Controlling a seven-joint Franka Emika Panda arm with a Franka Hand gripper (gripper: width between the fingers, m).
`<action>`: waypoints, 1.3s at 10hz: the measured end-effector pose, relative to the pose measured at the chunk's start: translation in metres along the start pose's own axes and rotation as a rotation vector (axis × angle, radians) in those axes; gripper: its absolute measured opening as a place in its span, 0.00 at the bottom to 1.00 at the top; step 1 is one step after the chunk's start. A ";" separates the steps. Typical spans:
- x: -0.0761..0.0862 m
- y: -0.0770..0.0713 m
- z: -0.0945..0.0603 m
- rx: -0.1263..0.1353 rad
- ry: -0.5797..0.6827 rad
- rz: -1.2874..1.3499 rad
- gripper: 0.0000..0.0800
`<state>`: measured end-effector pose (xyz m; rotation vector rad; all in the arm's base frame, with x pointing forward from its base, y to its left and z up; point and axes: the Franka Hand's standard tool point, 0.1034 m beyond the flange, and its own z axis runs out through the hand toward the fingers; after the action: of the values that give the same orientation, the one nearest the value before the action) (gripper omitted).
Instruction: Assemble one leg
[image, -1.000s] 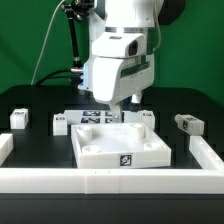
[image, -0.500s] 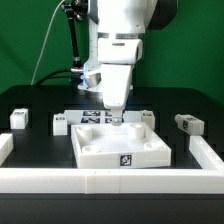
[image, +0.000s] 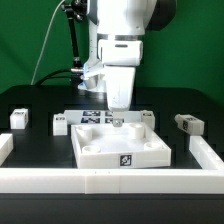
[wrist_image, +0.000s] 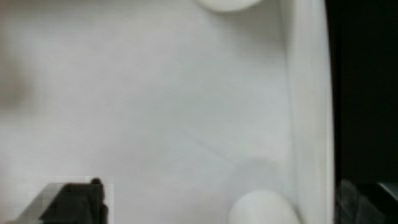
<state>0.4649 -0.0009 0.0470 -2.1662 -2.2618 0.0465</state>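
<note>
The large white square tray-like piece (image: 118, 145) lies in the middle of the table, with round sockets at its corners. My gripper (image: 117, 116) hangs low over its far edge, fingers pointing down. In the wrist view the gripper (wrist_image: 217, 200) is open, with one dark fingertip (wrist_image: 75, 200) at each side and only the tray's white surface (wrist_image: 160, 110) and a round socket (wrist_image: 276, 205) between them. Small white legs with marker tags lie on the table: two at the exterior view's left (image: 18, 118) (image: 62, 122), one at the right (image: 186, 123), one by the tray's far right corner (image: 146, 116).
The marker board (image: 92, 117) lies just behind the tray. A low white wall (image: 110, 181) runs along the front and up both sides (image: 206, 151). In the wrist view the black table (wrist_image: 359, 80) shows past the tray's rim.
The hand has turned about its vertical axis, from broad-side to narrow-side toward the camera, and has shifted slightly over the tray's far edge. The legs and the tray have not moved.
</note>
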 end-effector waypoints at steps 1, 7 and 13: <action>-0.001 -0.005 0.003 0.008 0.000 -0.029 0.81; 0.000 -0.038 0.039 0.053 0.018 -0.062 0.81; 0.000 -0.036 0.039 0.051 0.017 -0.032 0.30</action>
<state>0.4274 -0.0030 0.0094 -2.0974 -2.2597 0.0842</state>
